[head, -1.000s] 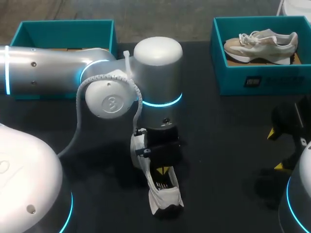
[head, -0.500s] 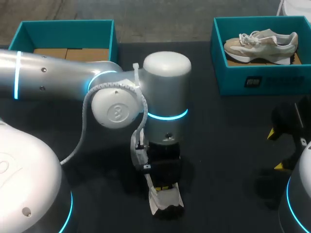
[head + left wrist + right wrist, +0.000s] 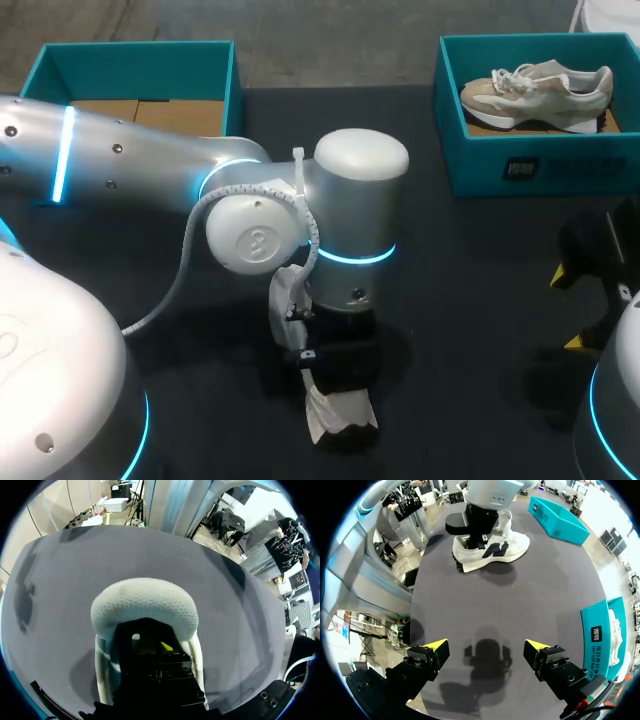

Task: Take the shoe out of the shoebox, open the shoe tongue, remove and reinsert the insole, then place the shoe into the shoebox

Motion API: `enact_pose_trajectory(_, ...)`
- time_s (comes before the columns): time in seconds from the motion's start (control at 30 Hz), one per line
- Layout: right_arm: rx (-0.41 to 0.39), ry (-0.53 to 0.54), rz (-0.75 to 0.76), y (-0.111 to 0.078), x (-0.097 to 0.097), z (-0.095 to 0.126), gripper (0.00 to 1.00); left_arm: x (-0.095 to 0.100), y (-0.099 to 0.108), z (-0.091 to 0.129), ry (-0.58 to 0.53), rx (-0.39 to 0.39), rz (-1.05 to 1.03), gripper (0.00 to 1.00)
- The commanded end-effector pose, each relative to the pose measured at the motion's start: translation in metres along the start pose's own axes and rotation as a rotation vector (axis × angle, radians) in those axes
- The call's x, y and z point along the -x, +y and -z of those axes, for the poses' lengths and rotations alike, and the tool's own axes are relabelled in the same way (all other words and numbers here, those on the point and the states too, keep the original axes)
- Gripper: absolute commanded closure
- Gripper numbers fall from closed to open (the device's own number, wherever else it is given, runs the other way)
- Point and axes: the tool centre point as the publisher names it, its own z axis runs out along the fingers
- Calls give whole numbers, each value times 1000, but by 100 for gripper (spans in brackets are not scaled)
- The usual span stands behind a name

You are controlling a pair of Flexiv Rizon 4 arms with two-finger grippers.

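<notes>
A white shoe [image 3: 345,412] with a dark side mark stands on the black table near the front middle; the right wrist view shows it side-on [image 3: 512,546]. My left gripper [image 3: 335,375] points down into the shoe's opening, shut, and what lies between its tips is hidden. In the left wrist view the shoe's mesh end [image 3: 142,602] arches just ahead of that gripper [image 3: 156,649], with one yellow tip showing. My right gripper [image 3: 570,308] hovers open and empty over the table's right side [image 3: 487,647], well apart from the shoe.
A teal shoebox [image 3: 485,165] at the back right holds a second, beige shoe [image 3: 535,85]. Another teal box [image 3: 135,62] with cardboard inside stands at the back left. Bare black table [image 3: 450,270] lies between the two grippers.
My left arm has swung to the right and its gripper has sunk deeper into the shoe, covering the yellow tip seen before. The right gripper has not moved.
</notes>
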Motion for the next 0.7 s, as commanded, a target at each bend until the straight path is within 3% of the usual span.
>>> enact_pose_trajectory(0.03, -2, -2, -1, 0, -1, 0, 0, 2, -1, 3, -36, 17, -12, 100)
enact_pose_trajectory(0.27, -2, -2, -1, 0, -1, 0, 0, 6, -17, 31, -122, -79, -37, 100)
enact_pose_trajectory(0.7, -2, -2, -1, 0, -1, 0, 0, 20, -30, -8, -101, -165, -55, 100)
